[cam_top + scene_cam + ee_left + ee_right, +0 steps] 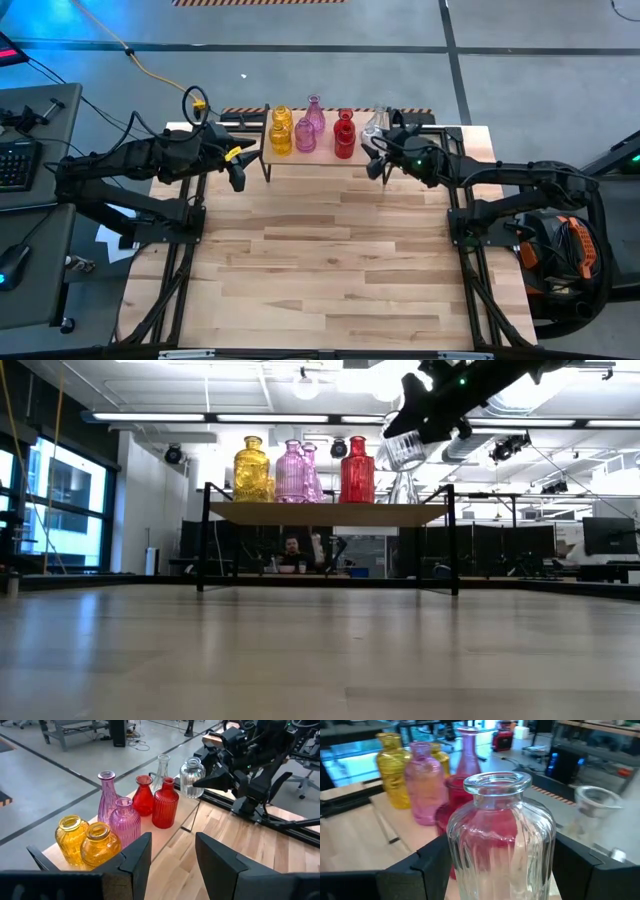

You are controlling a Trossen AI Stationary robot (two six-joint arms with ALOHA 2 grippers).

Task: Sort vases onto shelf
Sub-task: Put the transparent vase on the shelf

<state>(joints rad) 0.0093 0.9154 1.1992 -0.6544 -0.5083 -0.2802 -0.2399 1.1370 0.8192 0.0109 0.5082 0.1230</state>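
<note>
Across the far edge of the big wooden table (330,270) stands the shelf (325,160), a small riser on thin black legs, and it carries the vases in colour groups: two yellow vases (281,130) at the left end, two pink vases (309,125) next, two red vases (345,133) after them, so each colour keeps its own stretch of the board. One tall clear vase (162,767) already stands at the right end behind the reds, which leaves the spot beside it for its partner. Over that end the right gripper (374,150) holds the last clear vase (501,845) upright, its fingers clamped on either side of the ribbed belly; in the low view the vase hangs above the board, not yet resting on it, so I judge this to be the final placement. Beyond the shelf's left end the left gripper (238,172) waits clear of the glass, fingers apart and holding nothing.
</note>
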